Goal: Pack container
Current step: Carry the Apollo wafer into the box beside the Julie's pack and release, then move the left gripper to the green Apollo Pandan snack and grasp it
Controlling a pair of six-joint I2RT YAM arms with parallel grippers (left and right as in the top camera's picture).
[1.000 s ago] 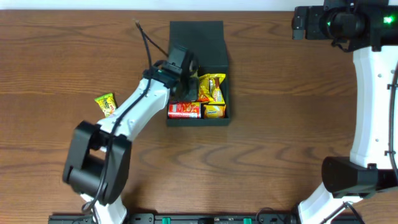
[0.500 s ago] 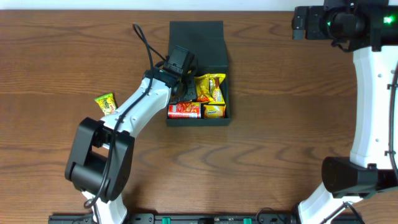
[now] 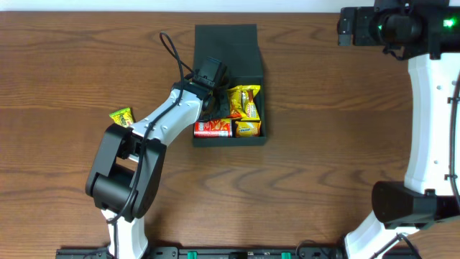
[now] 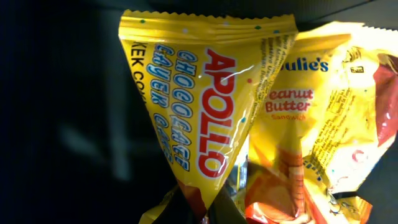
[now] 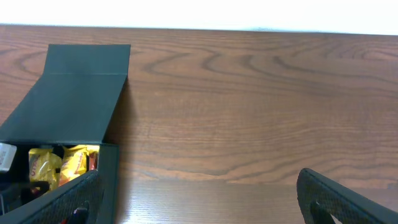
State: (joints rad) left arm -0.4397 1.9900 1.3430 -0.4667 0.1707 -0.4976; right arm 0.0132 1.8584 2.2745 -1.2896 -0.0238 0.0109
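The dark container (image 3: pixel 259 68) stands open at the table's middle back, its flap lid (image 3: pixel 226 43) laid back. Inside lie yellow snack packets (image 3: pixel 243 101), a red chip can (image 3: pixel 213 128) and another yellow packet (image 3: pixel 246 128). My left gripper (image 3: pixel 217 108) reaches into the box's left half. In the left wrist view it is shut (image 4: pixel 211 210) on the corner of a yellow Apollo packet (image 4: pixel 199 106), beside a Julie's peanut butter packet (image 4: pixel 311 112). My right gripper (image 5: pixel 199 205) is open and empty, high at the back right (image 3: pixel 348 27), with the container (image 5: pixel 81 99) at its left.
One yellow snack packet (image 3: pixel 122 117) lies on the wooden table left of the container. The left arm's cable (image 3: pixel 172 54) loops beside the lid. The right arm's base (image 3: pixel 406 201) stands at the front right.
The left arm's elbow and lower links have swung to the right. Its gripper stays in the box's left half with the packet. The right arm has not moved.
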